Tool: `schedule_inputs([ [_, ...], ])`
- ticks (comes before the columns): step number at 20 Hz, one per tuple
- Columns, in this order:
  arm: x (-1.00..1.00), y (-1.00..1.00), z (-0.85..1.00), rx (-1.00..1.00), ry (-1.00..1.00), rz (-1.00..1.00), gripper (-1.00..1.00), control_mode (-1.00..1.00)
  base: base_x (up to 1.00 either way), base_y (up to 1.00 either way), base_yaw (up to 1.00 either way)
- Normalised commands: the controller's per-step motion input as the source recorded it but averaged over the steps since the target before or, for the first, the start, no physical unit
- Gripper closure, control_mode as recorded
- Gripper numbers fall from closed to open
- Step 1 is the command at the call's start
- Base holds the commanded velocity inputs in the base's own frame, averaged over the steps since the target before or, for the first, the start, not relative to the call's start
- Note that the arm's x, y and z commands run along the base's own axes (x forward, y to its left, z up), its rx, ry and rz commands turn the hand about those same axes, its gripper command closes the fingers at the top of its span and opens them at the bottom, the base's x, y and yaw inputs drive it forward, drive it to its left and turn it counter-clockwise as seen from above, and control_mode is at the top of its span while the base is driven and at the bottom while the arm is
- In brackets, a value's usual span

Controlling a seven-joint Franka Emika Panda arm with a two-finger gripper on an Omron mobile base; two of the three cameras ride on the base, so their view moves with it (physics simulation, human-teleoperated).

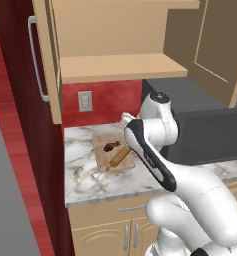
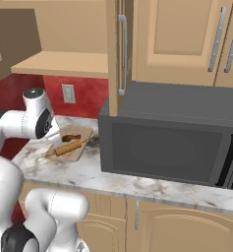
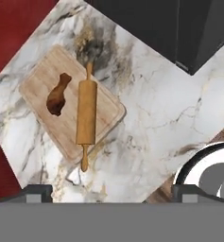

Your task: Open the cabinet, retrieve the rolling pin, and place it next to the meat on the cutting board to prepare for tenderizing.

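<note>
The rolling pin [image 3: 86, 112] is lying on the cutting board [image 3: 44, 80], at 3 o'clock beside the meat [image 3: 58, 94]. The gripper [image 3: 111, 190] is hanging above with its jaws apart, holding nothing; it should be rising straight, without touching the pin.

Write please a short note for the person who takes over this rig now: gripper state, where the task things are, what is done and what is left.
Gripper: above the counter, holding nothing; fingertips spread, open.
Cabinet: both doors open, shelf bare.
Rolling pin: lies across the cutting board, beside the meat, apart from it; both handle ends overhang the board's rim.
Done: cabinet opened, pin fetched and placed.
Left: nothing apparent, perhaps only withdrawing the arm.
</note>
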Motion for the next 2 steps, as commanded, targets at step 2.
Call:
schedule_inputs([
  [2, -0.78, 0.0, 0.53, 0.1, -0.05, 0.0, -1.0, -1.0, 0.0, 0.0, 0.0],
])
